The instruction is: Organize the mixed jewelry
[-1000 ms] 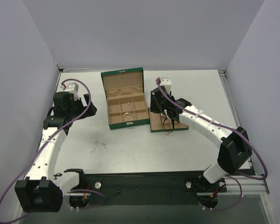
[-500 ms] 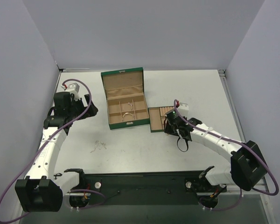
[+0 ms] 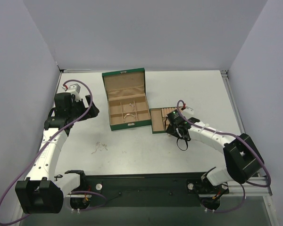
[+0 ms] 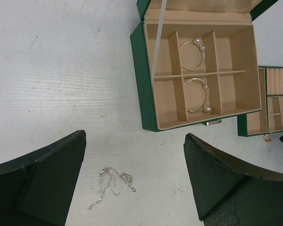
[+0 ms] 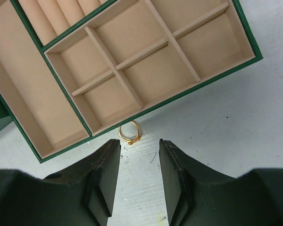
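Gold ring (image 5: 129,132), loose on worktop (image 5: 217,141) beside tray (image 5: 203,85) edge. Right tool (image 5: 139,146) stood part-open, empty; needed to straddle it squarely before closing.

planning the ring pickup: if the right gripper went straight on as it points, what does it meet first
Probably the gold ring, lying on the table just ahead of the right gripper, whose jaws stand open. Directly behind it is the green wall of the tray; depth is unclear.

The box (image 4: 140,84) and tray (image 5: 217,42) are green with tan lining, the ring (image 5: 129,132) gold, the chain (image 4: 111,186) silvery.
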Controlling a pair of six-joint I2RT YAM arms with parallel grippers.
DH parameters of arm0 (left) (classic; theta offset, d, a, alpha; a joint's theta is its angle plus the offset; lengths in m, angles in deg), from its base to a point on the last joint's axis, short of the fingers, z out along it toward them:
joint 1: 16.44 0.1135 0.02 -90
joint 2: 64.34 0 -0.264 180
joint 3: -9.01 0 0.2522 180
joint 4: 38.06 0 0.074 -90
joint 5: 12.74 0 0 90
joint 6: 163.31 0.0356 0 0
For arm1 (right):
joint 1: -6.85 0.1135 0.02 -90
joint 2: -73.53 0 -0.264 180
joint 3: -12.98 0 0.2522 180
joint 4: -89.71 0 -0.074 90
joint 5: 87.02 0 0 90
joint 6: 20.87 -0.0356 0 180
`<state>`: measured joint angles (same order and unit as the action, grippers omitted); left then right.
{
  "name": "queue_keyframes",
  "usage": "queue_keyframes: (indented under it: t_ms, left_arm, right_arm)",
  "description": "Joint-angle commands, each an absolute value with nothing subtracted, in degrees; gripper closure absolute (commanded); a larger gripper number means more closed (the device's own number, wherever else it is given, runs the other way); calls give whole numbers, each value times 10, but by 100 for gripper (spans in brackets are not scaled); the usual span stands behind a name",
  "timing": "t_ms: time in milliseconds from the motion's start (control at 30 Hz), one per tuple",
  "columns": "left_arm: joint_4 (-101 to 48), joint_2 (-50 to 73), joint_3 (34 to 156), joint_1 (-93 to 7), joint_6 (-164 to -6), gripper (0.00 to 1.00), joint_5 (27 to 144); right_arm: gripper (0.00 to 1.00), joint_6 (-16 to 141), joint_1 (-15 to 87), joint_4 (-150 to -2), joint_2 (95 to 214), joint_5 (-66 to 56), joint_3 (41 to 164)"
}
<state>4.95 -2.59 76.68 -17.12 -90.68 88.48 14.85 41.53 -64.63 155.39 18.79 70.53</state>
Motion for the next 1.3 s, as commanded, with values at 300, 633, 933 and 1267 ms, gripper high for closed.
queue_keyframes:
  t_ms: [300, 633, 933, 1267]
  left_arm:
    - [20, -26, 771, -168, -906, 5, 892]
    - [25, -25, 773, -168, -906, 5, 882]
    - [25, -24, 773, -168, -906, 5, 883]
    - [24, -24, 772, -168, -906, 5, 886]
  right_arm:
    - [65, 116, 411, -674, 1584, 174, 690]
    - [69, 113, 414, -684, 1606, 172, 687]
    - [73, 109, 415, -683, 1619, 184, 686]
    - [80, 110, 414, -677, 1617, 197, 684]
